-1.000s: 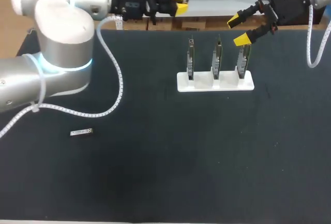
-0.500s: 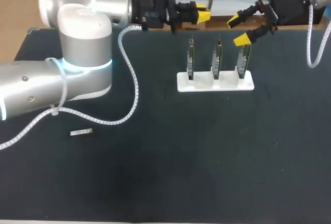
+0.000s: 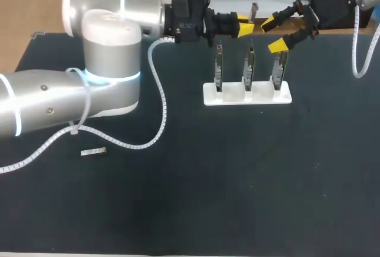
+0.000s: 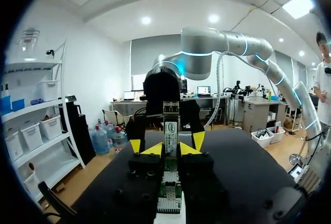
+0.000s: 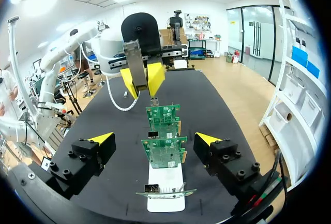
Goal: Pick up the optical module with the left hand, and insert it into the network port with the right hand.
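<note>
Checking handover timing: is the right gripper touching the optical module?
Apart. Right wrist view: the right gripper is open, and the optical module, held by the left gripper, sits well ahead of its fingers.

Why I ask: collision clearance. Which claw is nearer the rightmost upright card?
Right. The right claw hovers above the rightmost card; the left claw, holding the optical module, sits farther left.

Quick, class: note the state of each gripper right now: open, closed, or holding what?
Left gripper: closed on the optical module.
Right gripper: open, holding nothing.
</note>
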Available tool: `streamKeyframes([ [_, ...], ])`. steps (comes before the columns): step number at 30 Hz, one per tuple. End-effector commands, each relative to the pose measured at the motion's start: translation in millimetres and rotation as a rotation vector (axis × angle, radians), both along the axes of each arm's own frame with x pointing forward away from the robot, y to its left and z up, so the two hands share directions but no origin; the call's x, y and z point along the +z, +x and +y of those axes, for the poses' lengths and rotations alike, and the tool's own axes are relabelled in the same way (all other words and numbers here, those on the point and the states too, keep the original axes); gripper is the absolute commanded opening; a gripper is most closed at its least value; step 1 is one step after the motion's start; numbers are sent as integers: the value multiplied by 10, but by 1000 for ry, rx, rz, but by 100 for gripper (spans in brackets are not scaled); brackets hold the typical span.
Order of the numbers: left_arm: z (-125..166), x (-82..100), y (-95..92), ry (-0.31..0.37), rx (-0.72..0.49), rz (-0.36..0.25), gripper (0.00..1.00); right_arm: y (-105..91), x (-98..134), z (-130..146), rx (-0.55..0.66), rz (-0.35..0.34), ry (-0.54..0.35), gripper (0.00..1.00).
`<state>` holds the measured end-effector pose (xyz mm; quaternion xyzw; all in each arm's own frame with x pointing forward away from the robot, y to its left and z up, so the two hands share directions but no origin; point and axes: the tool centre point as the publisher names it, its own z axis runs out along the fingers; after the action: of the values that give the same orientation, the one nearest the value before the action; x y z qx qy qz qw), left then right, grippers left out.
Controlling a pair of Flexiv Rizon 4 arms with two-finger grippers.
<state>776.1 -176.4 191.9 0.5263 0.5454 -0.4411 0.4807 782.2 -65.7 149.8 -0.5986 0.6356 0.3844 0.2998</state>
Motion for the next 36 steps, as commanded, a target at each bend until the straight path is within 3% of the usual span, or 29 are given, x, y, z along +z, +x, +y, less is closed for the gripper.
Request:
streamKeyframes([
  [1, -71, -73, 102, -11, -13, 11, 0, -18, 0, -1, -3, -3, 0, 100],
  [8, -95, -149, 168, -30, -7, 54, 0, -18, 0, -1, -3, -3, 0, 100],
  [27, -160, -276, 176, -32, -21, 55, 0, -18, 0, -1, -3, -3, 0, 100],
  [36, -153, -326, 142, -41, -5, 84, 0, -18, 0, -1, -3, -3, 0, 100],
])
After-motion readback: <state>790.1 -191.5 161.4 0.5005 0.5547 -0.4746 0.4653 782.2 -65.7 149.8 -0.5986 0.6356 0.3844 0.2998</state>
